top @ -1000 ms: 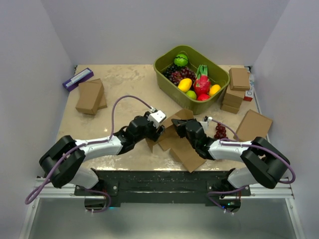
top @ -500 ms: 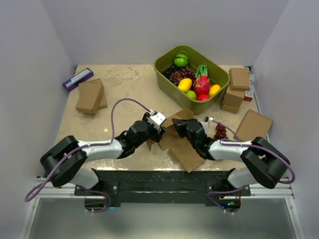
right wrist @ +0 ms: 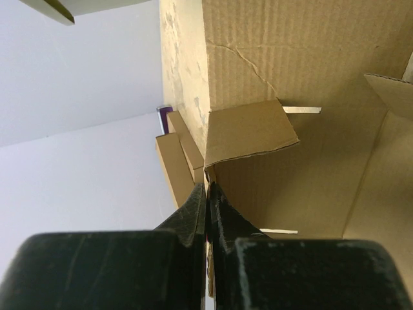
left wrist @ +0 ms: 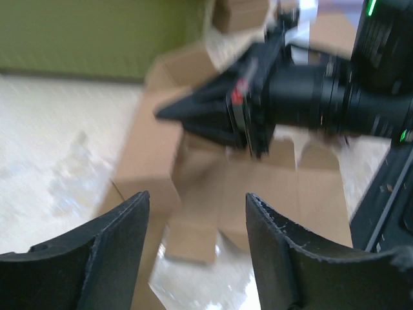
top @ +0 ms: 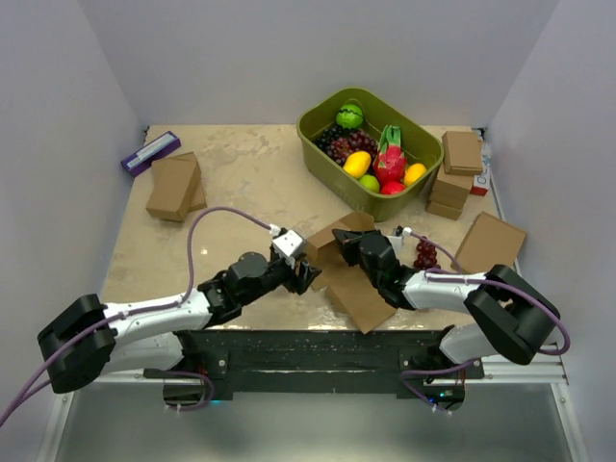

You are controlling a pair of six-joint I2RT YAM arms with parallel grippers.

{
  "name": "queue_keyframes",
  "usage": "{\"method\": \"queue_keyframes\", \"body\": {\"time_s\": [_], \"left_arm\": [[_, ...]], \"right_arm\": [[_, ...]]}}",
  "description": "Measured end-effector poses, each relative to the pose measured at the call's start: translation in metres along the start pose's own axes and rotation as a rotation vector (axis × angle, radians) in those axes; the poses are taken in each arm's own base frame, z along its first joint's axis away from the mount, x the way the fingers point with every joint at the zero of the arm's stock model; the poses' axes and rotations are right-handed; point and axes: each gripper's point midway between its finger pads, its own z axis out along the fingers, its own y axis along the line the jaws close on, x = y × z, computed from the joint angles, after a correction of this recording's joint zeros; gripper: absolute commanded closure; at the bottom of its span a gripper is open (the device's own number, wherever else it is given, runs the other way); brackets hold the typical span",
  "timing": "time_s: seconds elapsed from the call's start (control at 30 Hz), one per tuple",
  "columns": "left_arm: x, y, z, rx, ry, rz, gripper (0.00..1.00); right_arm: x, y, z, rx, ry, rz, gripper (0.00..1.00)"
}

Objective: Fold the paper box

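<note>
Paper box [top: 356, 294] sits half-folded; right gripper [right wrist: 206, 188] pinches a raised wall, left gripper [left wrist: 197, 199] open-jawed, empty. Next likely: tuck a side flap.

My bench in a robot lab
Plain white walls [top: 58, 125] box in the marbled table [top: 250, 164] I am bolted to by a black rail [top: 308, 348]; a purple cable [top: 231, 209] trails off me, and props sit about: a green tub [top: 327, 171] of fruit [top: 390, 164], stacked cardboard boxes [top: 460, 154]

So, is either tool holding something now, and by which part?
Right tool pinches the paper box by a panel edge; left tool is open, empty.
</note>
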Motion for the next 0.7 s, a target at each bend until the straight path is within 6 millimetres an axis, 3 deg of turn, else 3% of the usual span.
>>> {"method": "queue_keyframes", "body": {"time_s": [0.1,0.23,0.5,0.7], "left_arm": [[0.049,-0.003,-0.002,0.008,0.139,-0.020,0.47],[0.087,0.002,-0.005,-0.021,0.267,-0.026,0.54],[0.105,0.015,-0.011,-0.088,0.319,-0.021,0.69],[0.142,0.022,-0.015,-0.114,0.420,-0.012,0.76]], "right_arm": [[0.000,0.000,0.000,0.001,0.000,-0.001,1.00],[0.000,0.000,0.000,0.001,0.000,-0.001,1.00],[-0.001,0.001,-0.004,0.005,-0.001,-0.005,1.00],[-0.001,0.001,-0.004,0.006,-0.001,-0.006,1.00]]}}
